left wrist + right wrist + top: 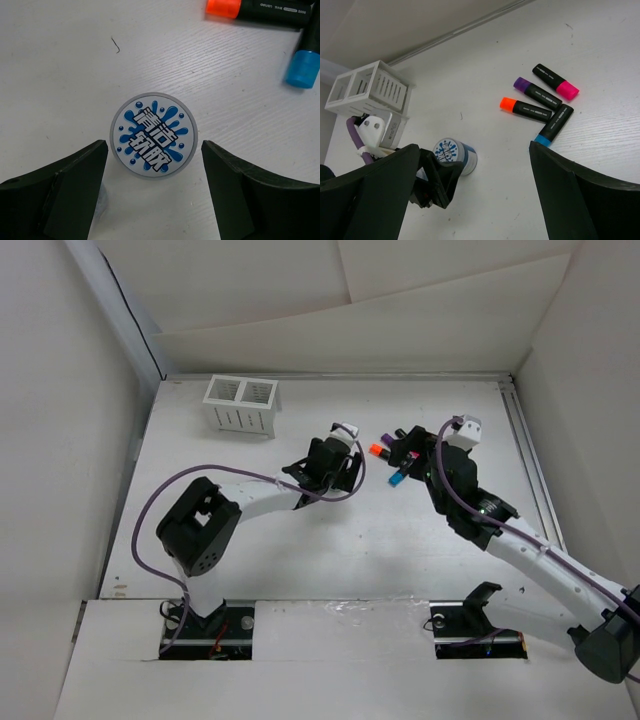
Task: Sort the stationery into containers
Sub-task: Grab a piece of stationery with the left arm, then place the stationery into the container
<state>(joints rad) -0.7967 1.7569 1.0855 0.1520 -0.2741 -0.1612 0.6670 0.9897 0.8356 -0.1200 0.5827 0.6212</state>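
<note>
The blue-and-white roll point(153, 134) is flanked, not touched, by the left gripper point(154, 150), jaws spread. The right gripper point(474, 149) is spread wide too, near the highlighters point(525, 110).

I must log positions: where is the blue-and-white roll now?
The roll sits mid left wrist view, between the fingers of the left gripper, highlighters to its upper right.

A white wood-grain table point(300, 550) sits enclosed by plain white panel walls point(420, 300).
</note>
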